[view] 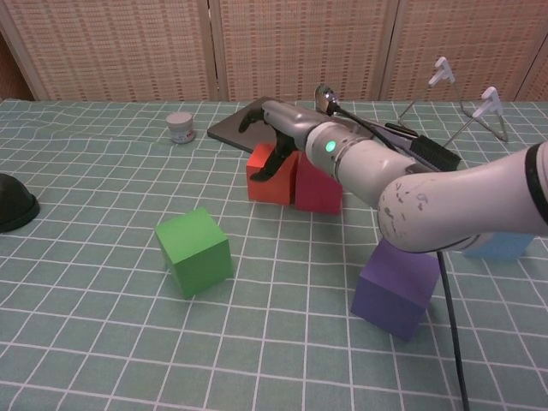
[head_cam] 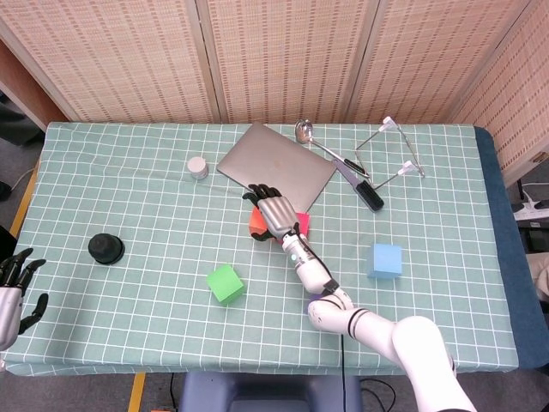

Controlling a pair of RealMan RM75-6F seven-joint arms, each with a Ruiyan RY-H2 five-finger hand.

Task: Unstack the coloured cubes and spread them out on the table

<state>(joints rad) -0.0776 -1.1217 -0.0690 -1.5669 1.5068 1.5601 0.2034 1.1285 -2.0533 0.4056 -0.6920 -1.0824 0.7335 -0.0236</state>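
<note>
An orange cube [head_cam: 257,224] and a red cube [head_cam: 303,224] sit side by side near the table's middle, just in front of the laptop. My right hand [head_cam: 276,209] reaches over them with fingers spread, and its thumb [view: 276,162] hangs down in front of the orange cube [view: 264,181]. It grips nothing. A green cube [head_cam: 225,283] lies alone to the front left. A purple cube [view: 398,287] sits under my right forearm. A blue cube [head_cam: 386,259] rests at the right. My left hand [head_cam: 15,286] hangs open past the table's left edge.
A closed grey laptop [head_cam: 276,168] lies behind the cubes. A spoon [head_cam: 306,131], a black-handled tool [head_cam: 364,190] and a wire rack [head_cam: 390,151] are at the back right. A small white jar [head_cam: 198,166] and a black round object [head_cam: 105,248] are on the left.
</note>
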